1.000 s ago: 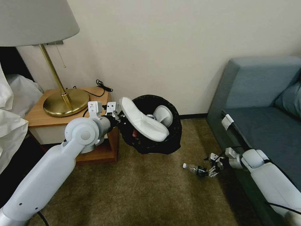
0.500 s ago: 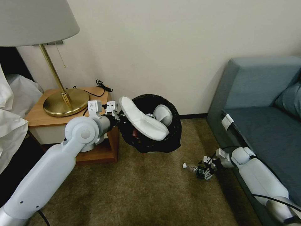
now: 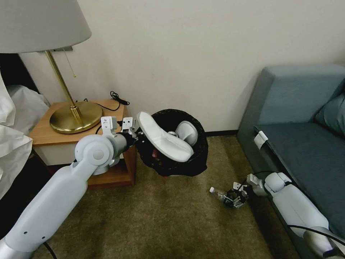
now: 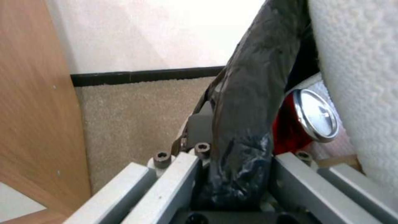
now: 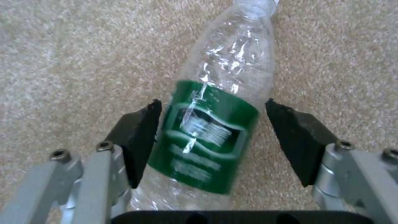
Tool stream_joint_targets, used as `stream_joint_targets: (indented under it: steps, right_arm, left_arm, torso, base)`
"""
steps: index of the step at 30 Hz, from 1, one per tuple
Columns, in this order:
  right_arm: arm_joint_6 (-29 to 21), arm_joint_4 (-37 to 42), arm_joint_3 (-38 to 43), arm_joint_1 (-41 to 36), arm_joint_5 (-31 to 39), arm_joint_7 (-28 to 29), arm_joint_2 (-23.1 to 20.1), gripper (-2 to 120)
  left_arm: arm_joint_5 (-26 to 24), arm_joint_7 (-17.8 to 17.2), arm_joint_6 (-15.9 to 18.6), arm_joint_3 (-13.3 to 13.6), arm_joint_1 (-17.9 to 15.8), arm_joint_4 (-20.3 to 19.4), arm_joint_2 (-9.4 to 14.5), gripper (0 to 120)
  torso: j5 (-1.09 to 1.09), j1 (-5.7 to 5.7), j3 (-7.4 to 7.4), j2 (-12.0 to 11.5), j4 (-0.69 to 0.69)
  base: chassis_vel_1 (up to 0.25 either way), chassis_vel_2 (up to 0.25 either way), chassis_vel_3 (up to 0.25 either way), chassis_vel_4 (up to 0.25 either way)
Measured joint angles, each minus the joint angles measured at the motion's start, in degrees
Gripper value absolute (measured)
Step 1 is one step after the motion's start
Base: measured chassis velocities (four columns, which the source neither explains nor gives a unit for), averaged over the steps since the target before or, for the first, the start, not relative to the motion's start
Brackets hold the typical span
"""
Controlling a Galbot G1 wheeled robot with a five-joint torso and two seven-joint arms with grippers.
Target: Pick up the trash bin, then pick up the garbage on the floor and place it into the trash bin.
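Crinkly black plastic lines the small round trash bin [image 3: 172,144], held off the floor and tilted beside the wooden nightstand [image 3: 46,135]. Left end effector [image 3: 136,138] is clamped on the bin's rim; the left wrist view shows the bag's edge [image 4: 244,124] pinched between the closed fingers. Inside the bin: two white slippers [image 3: 163,138], the long one lying across the mouth and jutting over the rim, and a red can [image 4: 303,121] with a silver top pressed against a slipper.

Clear crushed plastic bottle with a green label [image 5: 215,130] lies on its side on the olive-brown carpet [image 3: 161,216], cap end pointing toward the bin, near the front edge of the grey-blue sofa [image 3: 305,118]. Right end effector [image 3: 235,198] is low at the carpet, fingers spread wide on either side of the bottle's labelled body; the black pads [image 5: 139,137] stand just clear of the plastic, not gripping.

Surroundings: brass-based lamp with grey shade [image 3: 73,115] and a black cable [image 3: 116,97] on the nightstand; white bedding [image 3: 12,133] at far left. Sofa edge crowds the right arm closely.
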Motion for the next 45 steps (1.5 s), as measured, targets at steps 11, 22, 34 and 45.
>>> stream_joint_targets:
  steps: [11,22,34,45]
  right_arm:
    - [0.3,-2.7,0.1,1.5,-2.9,1.5,2.7,67]
    - [0.6,-3.0,0.5,1.1,-3.6,2.2,2.8,43]
    - [-3.7,1.2,2.4,-0.9,3.4,4.4,0.1,16]
    - [-11.7,17.0,7.5,-9.1,25.8,16.9,-8.2,16]
  left_arm:
    - [-0.1,0.9,0.0,-0.1,-1.0,0.0,0.1,1]
    - [0.1,1.4,0.0,-0.1,-1.3,0.0,-0.1,1]
    - [-0.1,1.3,0.0,-0.4,-1.2,-0.2,0.3,1]
    - [0.6,0.2,0.0,-1.2,0.0,0.7,-0.8,1]
  torso:
    - [0.0,0.0,0.0,0.0,0.0]
    - [0.0,0.0,0.0,0.0,0.0]
    - [0.01,0.0,0.01,0.0,0.0]
    - [0.0,0.0,0.0,0.0,0.0]
  base:
    - [0.0,0.0,0.0,0.0]
    - [0.0,0.0,0.0,0.0]
    - [0.0,0.0,0.0,0.0]
    - [0.0,0.0,0.0,0.0]
